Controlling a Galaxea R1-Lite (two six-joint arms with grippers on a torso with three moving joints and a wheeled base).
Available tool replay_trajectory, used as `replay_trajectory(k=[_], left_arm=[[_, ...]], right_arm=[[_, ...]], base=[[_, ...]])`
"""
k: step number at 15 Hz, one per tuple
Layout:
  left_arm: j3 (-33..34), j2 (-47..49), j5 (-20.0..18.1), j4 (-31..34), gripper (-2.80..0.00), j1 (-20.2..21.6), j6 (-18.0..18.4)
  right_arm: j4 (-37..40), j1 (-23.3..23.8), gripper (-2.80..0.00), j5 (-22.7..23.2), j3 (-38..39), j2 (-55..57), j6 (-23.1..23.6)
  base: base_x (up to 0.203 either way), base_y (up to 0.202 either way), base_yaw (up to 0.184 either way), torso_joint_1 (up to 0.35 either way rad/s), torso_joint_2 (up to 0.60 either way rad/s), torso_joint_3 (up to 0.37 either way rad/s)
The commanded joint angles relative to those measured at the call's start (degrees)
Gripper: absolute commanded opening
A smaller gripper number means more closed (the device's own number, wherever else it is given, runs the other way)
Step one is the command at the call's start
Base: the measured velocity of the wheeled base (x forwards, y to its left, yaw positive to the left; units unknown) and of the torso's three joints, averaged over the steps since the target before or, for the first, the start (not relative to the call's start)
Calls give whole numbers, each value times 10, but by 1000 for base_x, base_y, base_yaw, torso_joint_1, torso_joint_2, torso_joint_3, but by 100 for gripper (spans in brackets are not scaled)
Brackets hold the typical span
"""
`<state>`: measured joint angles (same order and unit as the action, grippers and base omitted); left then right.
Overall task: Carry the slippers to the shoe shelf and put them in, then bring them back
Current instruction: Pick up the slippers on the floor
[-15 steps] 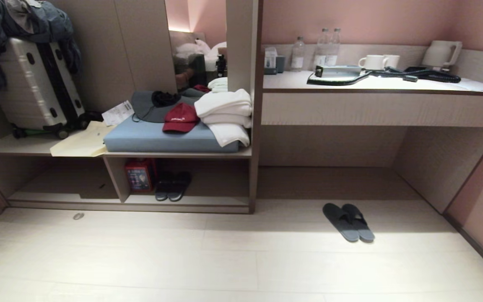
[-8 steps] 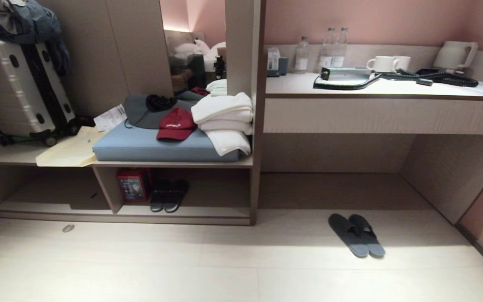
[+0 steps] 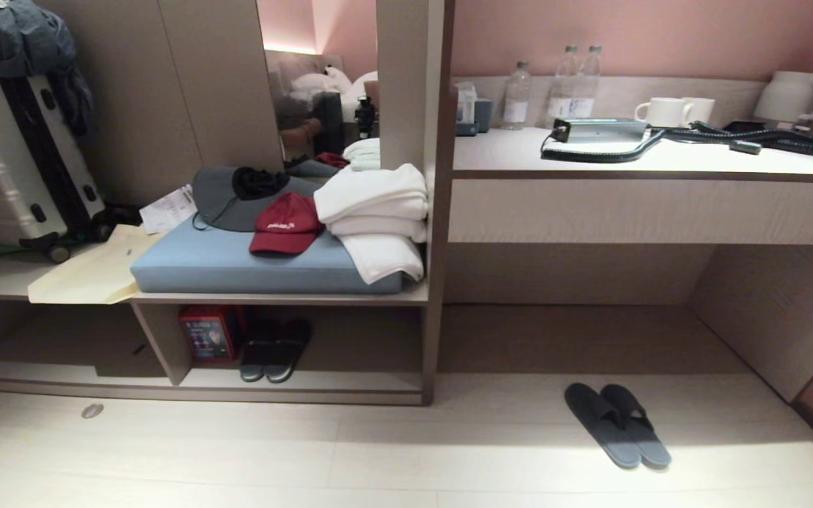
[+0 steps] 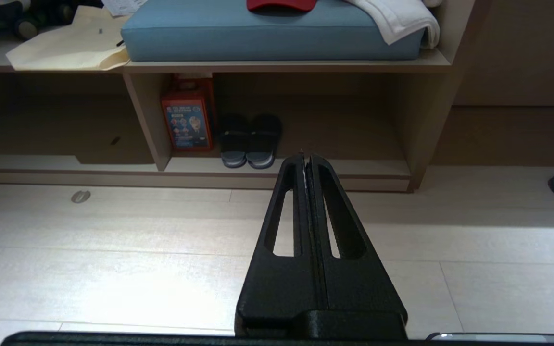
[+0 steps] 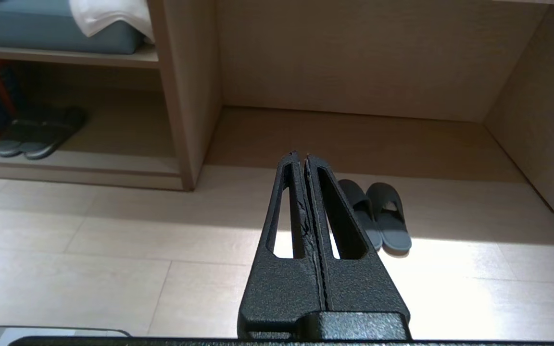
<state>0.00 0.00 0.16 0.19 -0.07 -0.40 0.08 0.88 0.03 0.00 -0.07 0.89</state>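
Observation:
The slippers (image 3: 618, 427), a dark grey-blue pair, lie side by side on the pale floor in front of the desk alcove, at the right of the head view. In the right wrist view the slippers (image 5: 378, 216) lie on the floor a little beyond my right gripper (image 5: 301, 156), which is shut and empty. The shoe shelf (image 3: 350, 381) is the low cubby under the bench to the left, with a pale base board. My left gripper (image 4: 306, 156) is shut and empty, pointing at the shoe shelf (image 4: 363, 168). Neither arm shows in the head view.
A blacker pair of slides (image 3: 276, 349) and a red box (image 3: 205, 333) sit inside the cubby. Above it, a blue cushion (image 3: 237, 264) carries a red cap and folded towels. A suitcase (image 3: 11, 162) stands at the left. The desk (image 3: 653, 204) holds bottles, cups and a kettle.
The whole scene has shifted down and grown larger in the head view, so the camera has moved closer. The slippers and shelf things lie as before.

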Motion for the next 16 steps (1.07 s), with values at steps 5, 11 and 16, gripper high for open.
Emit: replay_trajectory(k=[5, 11, 16], left_arm=[[0, 0, 0, 0, -280, 0, 0], [0, 0, 0, 0, -280, 0, -1], [0, 0, 0, 1, -280, 0, -1]], right_arm=[[1, 0, -280, -2, 0, 1, 2], [1, 0, -280, -2, 0, 0, 0], [1, 0, -280, -2, 1, 0, -1]], base=[[197, 0, 1, 3, 5, 1], [131, 0, -1, 3, 2, 2], [0, 0, 0, 0, 0, 0]])
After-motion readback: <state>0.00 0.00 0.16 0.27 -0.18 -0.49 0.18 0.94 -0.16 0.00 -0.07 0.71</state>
